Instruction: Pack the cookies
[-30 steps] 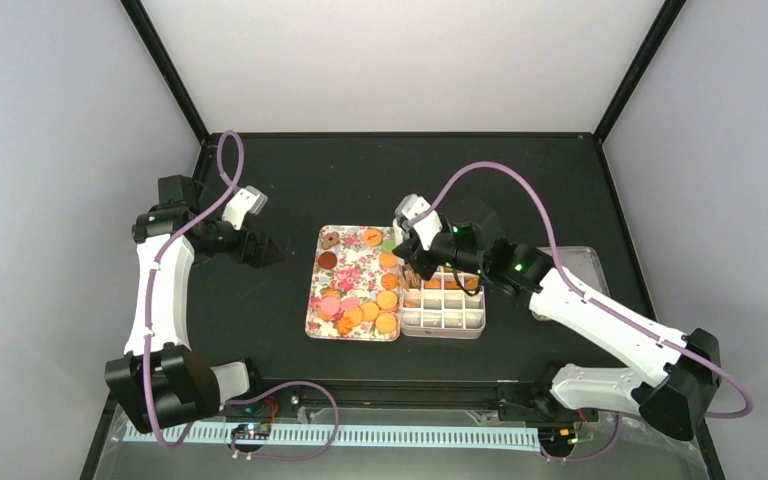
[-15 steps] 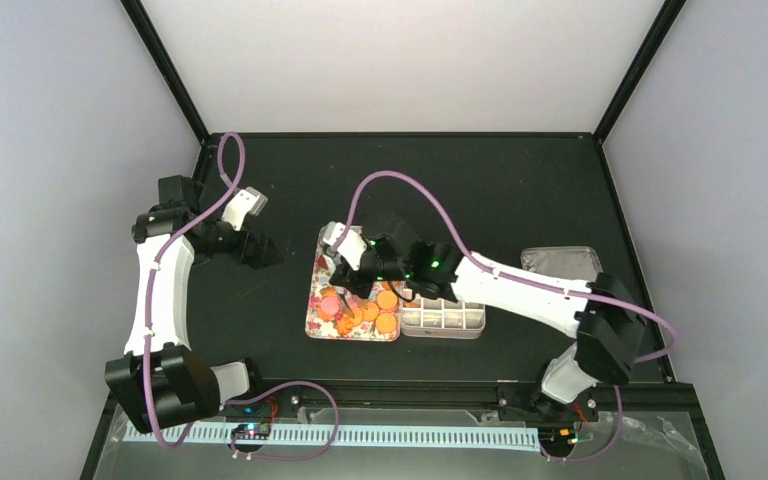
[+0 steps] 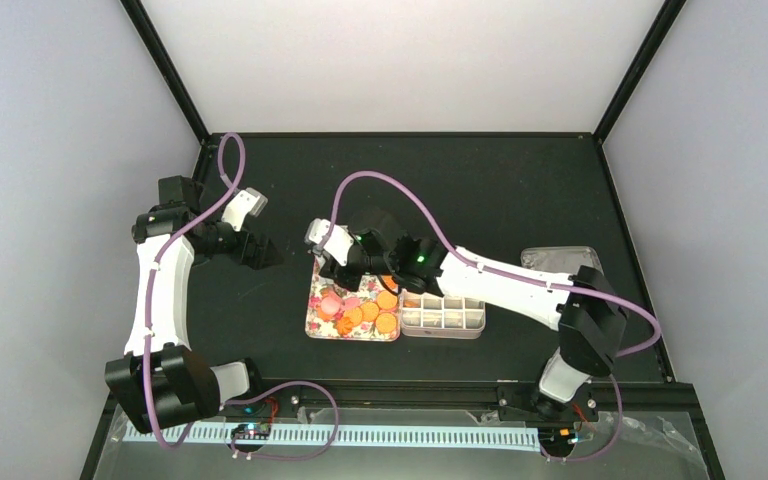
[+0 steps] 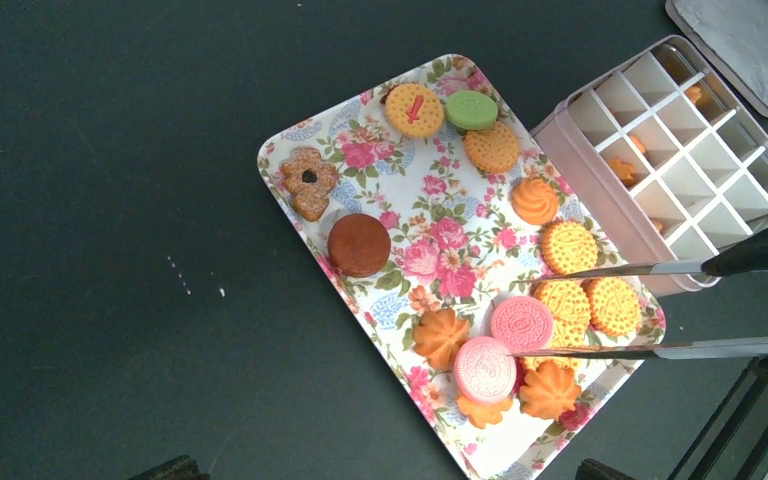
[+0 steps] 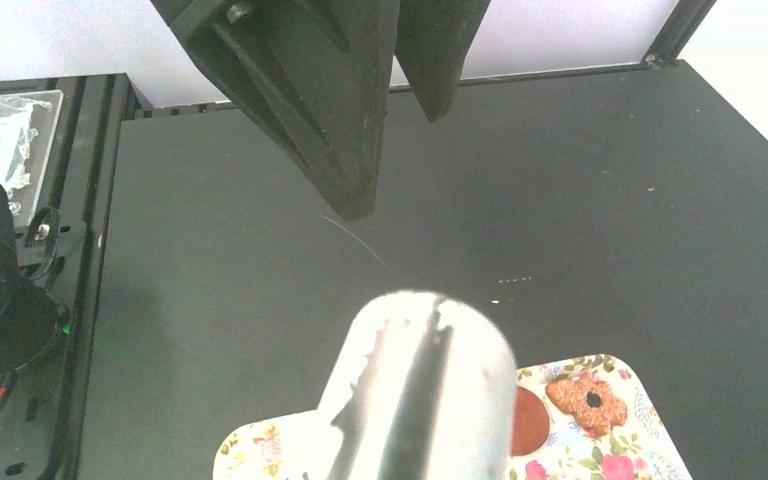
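The black counter (image 3: 520,190) carries everything, and the flower-patterned tray (image 4: 440,235) near its middle serves as the reference point. The right arm (image 3: 505,285) is what has changed. A second ago it hung over the compartment box to the right of the tray, and it has since swung left across that box, so its wrist now sits above the tray's far half. The left arm (image 3: 160,290) has not stirred and stands well to the left of the tray. The left end effector (image 3: 260,252) is spread wide and holds nothing, pointing toward the tray.

The compartment box (image 4: 590,180) touches the tray's right edge, or very nearly. Most of its cells look bare, with a few small orange pieces in the others. Its lid (image 3: 558,258) lies apart, farther right still.

The right end effector (image 3: 342,266) pinches the metal tongs (image 4: 630,269) from outside. The blades stand apart and reach over the tray's left part.

The cookies (image 4: 570,245) lie mostly on the tray. Orange ones crowd the near end, and a brown one, a flower-shaped one and a green one sit toward the far end. One blade of the tongs lies on each side of a pink cookie (image 4: 521,323), which is not yet gripped.

I judge the swing from box to tray to be a return trip, with the next pick being lined up on that pink cookie. With so many cookies on the tray, packing looks to be at an early stage.
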Motion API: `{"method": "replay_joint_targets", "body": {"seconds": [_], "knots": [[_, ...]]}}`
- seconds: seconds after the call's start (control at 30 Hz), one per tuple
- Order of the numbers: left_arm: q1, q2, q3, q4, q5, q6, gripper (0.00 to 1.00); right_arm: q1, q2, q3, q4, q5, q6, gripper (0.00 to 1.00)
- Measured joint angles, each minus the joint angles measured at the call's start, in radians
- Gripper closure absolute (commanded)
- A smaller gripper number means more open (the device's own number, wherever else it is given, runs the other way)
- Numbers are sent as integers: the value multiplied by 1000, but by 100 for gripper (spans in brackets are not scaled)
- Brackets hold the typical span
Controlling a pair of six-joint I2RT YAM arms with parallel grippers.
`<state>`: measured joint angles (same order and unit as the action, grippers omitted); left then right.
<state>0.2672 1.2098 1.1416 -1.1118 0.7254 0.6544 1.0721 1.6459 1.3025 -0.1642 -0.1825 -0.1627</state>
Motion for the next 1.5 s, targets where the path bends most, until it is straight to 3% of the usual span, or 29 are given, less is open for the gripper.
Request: {"method": "replay_joint_targets", "body": {"seconds": [0.33, 1.2, 1.5], "knots": [[0, -13, 2, -14, -1, 5, 1, -3, 74, 40, -55, -29, -35, 69], [0, -13, 18, -18, 0, 9, 1, -108, 12, -69, -28, -58, -11, 72], [0, -13, 18, -18, 0, 14, 1, -106, 11, -69, -31, -55, 7, 88]]}}
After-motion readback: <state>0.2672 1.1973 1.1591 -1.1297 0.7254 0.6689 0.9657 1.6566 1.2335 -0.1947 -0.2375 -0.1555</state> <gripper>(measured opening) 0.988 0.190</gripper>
